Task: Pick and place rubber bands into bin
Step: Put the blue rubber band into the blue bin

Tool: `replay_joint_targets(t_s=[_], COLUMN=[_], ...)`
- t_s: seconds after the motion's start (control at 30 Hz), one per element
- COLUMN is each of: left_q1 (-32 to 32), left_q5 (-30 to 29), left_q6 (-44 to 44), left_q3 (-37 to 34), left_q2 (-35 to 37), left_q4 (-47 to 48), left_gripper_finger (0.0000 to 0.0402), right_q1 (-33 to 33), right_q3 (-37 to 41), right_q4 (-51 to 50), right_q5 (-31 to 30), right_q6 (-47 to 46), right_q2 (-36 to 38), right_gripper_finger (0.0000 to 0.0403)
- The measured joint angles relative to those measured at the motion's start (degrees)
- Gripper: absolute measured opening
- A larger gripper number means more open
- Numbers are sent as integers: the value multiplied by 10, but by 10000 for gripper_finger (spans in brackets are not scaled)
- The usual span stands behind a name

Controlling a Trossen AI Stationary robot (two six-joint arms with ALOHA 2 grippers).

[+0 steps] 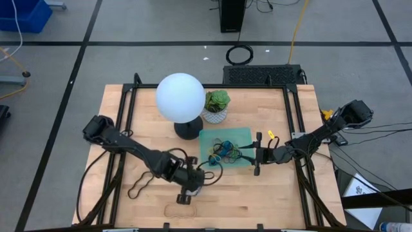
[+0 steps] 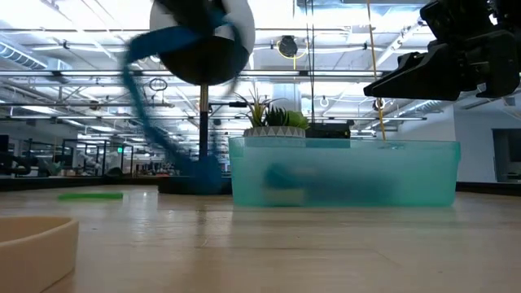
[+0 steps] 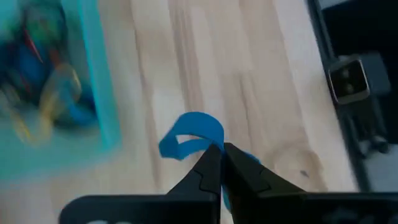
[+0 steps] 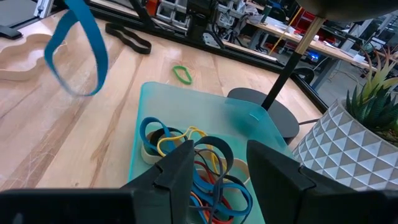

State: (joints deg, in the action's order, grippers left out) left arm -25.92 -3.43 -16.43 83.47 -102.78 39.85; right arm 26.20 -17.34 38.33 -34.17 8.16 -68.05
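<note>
Between left tool (image 3: pixel 222 151) tips, blue band (image 3: pixel 189 134)

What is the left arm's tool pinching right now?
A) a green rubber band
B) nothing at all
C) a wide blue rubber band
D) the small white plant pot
C: in the left wrist view the left tool is shut on a wide blue rubber band, clear of the translucent mint-green plastic bin.

This is looking like a big robot lab: a wooden table (image 1: pixel 270 193) is standing among benches of machines (image 4: pixel 205 15) under ceiling lights (image 2: pixel 73 32).
</note>
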Motion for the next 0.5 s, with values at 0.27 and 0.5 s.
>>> replay_joint_targets(t_s=[0.27,0.5], left_q1=[34,75], left_q5=[-93,-147], left_q6=[143,173], left_q3=[0,0], left_q2=[0,0], left_q4=[-99,-117], left_gripper_finger=[9,6], right_q1=[0,0], right_q3=[0,0], right_q4=[0,-4], right_q5=[0,0], right_q6=[0,0], right_q2=[0,0], right_gripper_finger=[142,142])
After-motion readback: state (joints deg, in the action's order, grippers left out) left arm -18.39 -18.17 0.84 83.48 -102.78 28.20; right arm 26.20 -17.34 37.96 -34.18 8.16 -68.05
